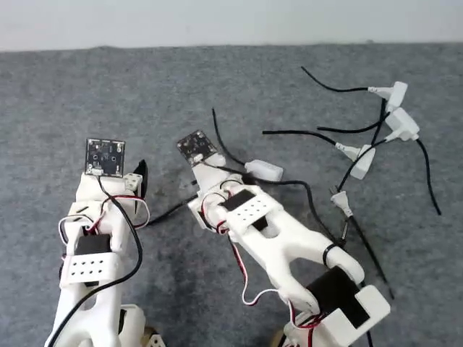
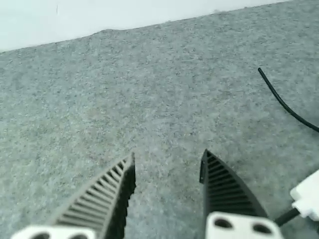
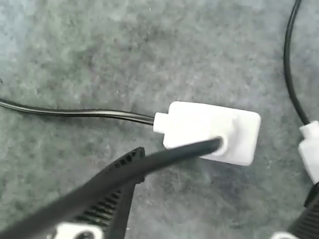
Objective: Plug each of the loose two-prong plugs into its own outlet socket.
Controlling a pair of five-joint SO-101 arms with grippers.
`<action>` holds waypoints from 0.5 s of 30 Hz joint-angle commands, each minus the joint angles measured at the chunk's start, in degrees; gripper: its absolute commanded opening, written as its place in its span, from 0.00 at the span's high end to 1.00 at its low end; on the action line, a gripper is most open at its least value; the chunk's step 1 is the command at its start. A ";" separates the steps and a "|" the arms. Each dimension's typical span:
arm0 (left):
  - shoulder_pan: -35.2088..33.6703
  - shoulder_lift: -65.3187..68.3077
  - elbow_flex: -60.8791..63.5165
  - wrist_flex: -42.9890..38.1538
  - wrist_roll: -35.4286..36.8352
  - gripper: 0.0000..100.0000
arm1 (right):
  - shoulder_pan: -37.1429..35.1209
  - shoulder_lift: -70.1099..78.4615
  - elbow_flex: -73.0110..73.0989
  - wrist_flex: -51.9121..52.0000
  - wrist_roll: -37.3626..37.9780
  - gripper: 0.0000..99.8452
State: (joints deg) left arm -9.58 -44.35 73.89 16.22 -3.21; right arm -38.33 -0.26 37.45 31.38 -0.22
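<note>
Grey felt (image 1: 217, 79) covers the whole table up to a pale wall (image 1: 217, 22). The cords are strewn on it rather than laid out, so each piece has to be taken where it fell.

My right gripper (image 3: 224, 174) sits low over the white outlet socket (image 3: 212, 130), which lies flat on the felt with its own black lead running off one end. I judge I am placed here to pin or lift this socket so that a plug can be pushed into it. These jaws stand apart. One ribbed finger (image 3: 119, 189) is just short of the socket's near edge, the other is off at the far side, and nothing is clamped between them. A black cable (image 3: 149, 162) crosses over that finger to the socket's face. I cannot tell whether it is seated there.

My left gripper (image 2: 167, 174) hangs over bare felt, jaws open about halfway and empty, touching nothing. It is held back, I think, to leave room for the right arm.

One small loose plug (image 1: 340, 196) lies well apart from the socket. Beyond it is a tangle of white connector bodies (image 1: 401, 124), and I cannot tell plugs from sockets among them.
</note>
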 commanded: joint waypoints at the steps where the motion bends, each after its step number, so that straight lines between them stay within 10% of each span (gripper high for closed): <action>1: 0.26 -1.14 -0.40 -1.58 0.18 0.80 | 0.57 -0.57 -4.57 2.07 -0.35 0.53; 15: 0.26 -1.23 -0.40 -1.41 0.18 0.80 | 0.66 15.52 -14.24 3.74 -0.44 0.53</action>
State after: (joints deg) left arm -9.49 -44.35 73.89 16.22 -3.21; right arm -38.33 14.33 27.16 33.67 -0.22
